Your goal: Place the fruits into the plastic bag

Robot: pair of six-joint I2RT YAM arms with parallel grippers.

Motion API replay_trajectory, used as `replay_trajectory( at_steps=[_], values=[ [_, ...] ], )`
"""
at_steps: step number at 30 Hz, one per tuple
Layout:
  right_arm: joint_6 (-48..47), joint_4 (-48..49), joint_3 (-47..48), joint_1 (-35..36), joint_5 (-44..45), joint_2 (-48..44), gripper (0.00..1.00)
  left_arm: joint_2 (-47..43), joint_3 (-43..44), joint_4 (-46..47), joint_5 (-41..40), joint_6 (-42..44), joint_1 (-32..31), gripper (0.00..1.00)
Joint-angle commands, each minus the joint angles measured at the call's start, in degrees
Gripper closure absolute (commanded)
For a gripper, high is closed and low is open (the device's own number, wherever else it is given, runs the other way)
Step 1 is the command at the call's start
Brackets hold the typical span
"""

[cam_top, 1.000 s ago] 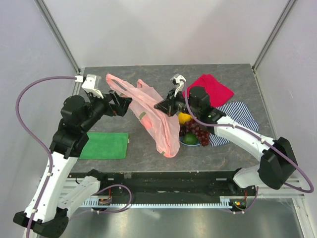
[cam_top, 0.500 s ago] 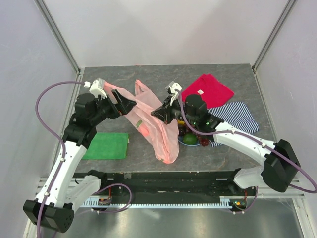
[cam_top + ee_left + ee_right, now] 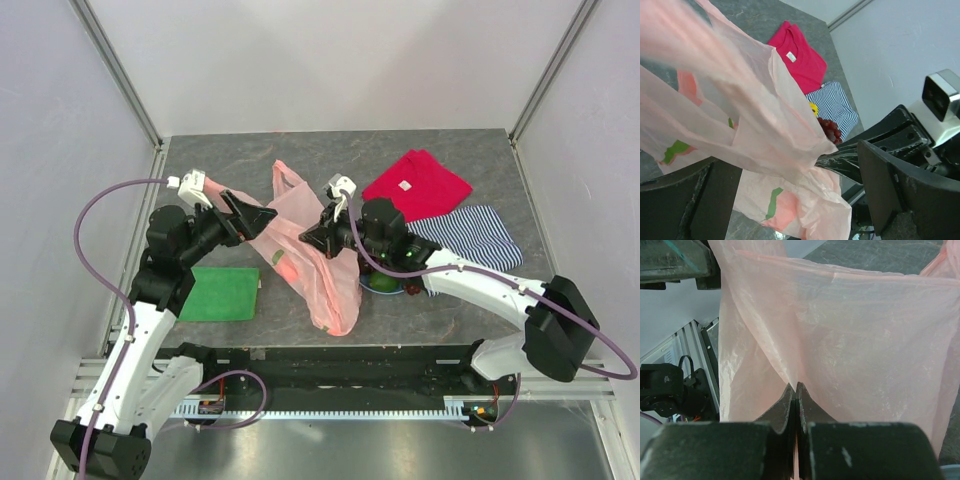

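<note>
Both arms have closed in on the bag (image 3: 318, 285): right gripper (image 3: 312, 236) clamped on its film, left gripper (image 3: 262, 216) gaping around the edge at its nine o'clock. Fruits (image 3: 831, 130) lie at the right gripper's four o'clock, nearer that arm.

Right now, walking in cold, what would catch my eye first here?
A crinkly pink bag hangs stretched in the middle; the right tool pinches its film shut, while the left tool stands open with film between its fingers. A bright red cloth lies far right, a green cloth near left.
</note>
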Motion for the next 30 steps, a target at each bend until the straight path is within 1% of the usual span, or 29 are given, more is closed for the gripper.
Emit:
replay_trajectory(
  at_steps=[1,4,6,8,9,10,11,12,13,14,15,16,17,18,19,20,21,23,24,25,26,27,28,29,30],
  values=[
    [-1.1,1.4,0.7,1.3,0.5,0.6,1.00,-0.3,-1.4,4.3,0.3,-2.0,0.6,0.01],
    [-2.3,1.0,0.5,2.3,0.8,0.3,1.00,1.3,-1.8,3.6,-0.8,-2.3,1.0,0.03],
    [-3.6,0.6,0.4,2.9,0.8,0.0,1.00,1.7,-2.3,3.6,-2.1,-1.9,1.0,0.10],
    [-4.4,-0.2,0.1,4.0,1.0,-0.1,1.00,1.9,-2.6,3.6,-4.0,-1.3,1.0,0.19],
    [-4.7,-0.4,-0.1,4.3,1.1,0.0,1.00,1.9,-2.9,3.6,-4.7,-0.2,1.0,0.31],
    [-4.8,-0.6,-0.6,5.0,1.3,0.0,1.00,1.8,-3.2,3.6,-5.3,0.5,1.0,0.40],
    [-4.7,-0.6,-0.9,5.5,1.3,0.1,1.00,1.6,-3.4,3.7,-6.1,1.3,1.0,0.59],
    [-4.6,-0.7,-1.4,5.7,1.4,0.3,1.00,1.5,-3.9,3.6,-6.4,3.1,1.0,0.69],
    [-4.4,-0.9,-1.6,6.4,1.6,0.4,0.95,0.6,-4.3,4.2,-6.5,4.4,1.0,0.79],
    [-4.2,-1.4,-1.6,6.6,1.6,0.6,0.87,0.0,-4.8,4.9,-5.5,5.8,1.0,0.93],
    [-3.5,-1.7,-1.5,6.7,1.6,0.6,0.59,-0.7,-5.4,5.3,-5.1,8.8,1.0,0.99],
    [-2.5,-2.4,-1.2,6.6,1.6,0.5,0.49,-1.6,-5.4,6.1,-4.8,10.4,1.0,0.99],
    [-2.0,-2.7,-1.0,6.6,1.9,-0.4,0.43,-3.3,-5.4,6.6,-2.9,12.5,1.0,0.99],
    [-1.7,-2.9,-0.1,6.6,2.6,-1.0,0.32,-4.3,-5.0,7.1,-1.7,17.2,1.0,0.98],
    [-0.8,-3.7,0.5,6.6,3.1,-1.6,0.28,-5.1,-4.6,7.2,-0.5,19.5,1.0,0.98],
    [-0.6,-4.3,1.3,6.6,4.0,-3.0,0.25,-6.7,-4.1,7.3,2.3,21.7,0.9,0.98],
    [0.1,-5.9,3.2,6.5,6.8,-3.5,0.17,-7.5,-3.5,7.4,4.1,26.8,0.9,0.98],
    [2.9,-7.7,5.3,6.0,9.7,-4.6,0.11,-9.8,-3.4,7.2,8.0,31.3,0.9,0.98],
    [4.5,-9.0,7.4,4.8,10.8,-4.7,0.08,-10.7,-3.6,7.3,8.6,34.9,0.8,0.98],
    [6.1,-9.4,8.3,3.9,10.9,-4.6,0.07,-11.4,-3.7,7.3,9.2,36.4,0.7,0.98],
    [10.8,-9.6,9.2,2.9,10.8,-4.2,0.05,-12.0,-3.9,7.3,9.7,38.9,0.7,0.99],
    [13.3,-9.7,10.7,0.4,8.8,-4.0,0.05,-12.8,-3.8,7.3,10.0,39.7,0.7,0.98],
    [15.5,-9.5,11.4,-0.9,7.3,-2.8,0.05,-13.2,-3.7,7.2,10.6,39.8,0.7,0.98],
    [19.9,-9.1,12.9,-1.9,6.0,-2.0,0.05,-13.4,-3.6,7.2,11.2,41.6,0.7,0.98],
    [21.6,-8.6,13.4,-3.6,4.3,-1.3,0.04,-13.7,-3.5,7.2,11.8,41.8,0.6,0.98]
  ],
)
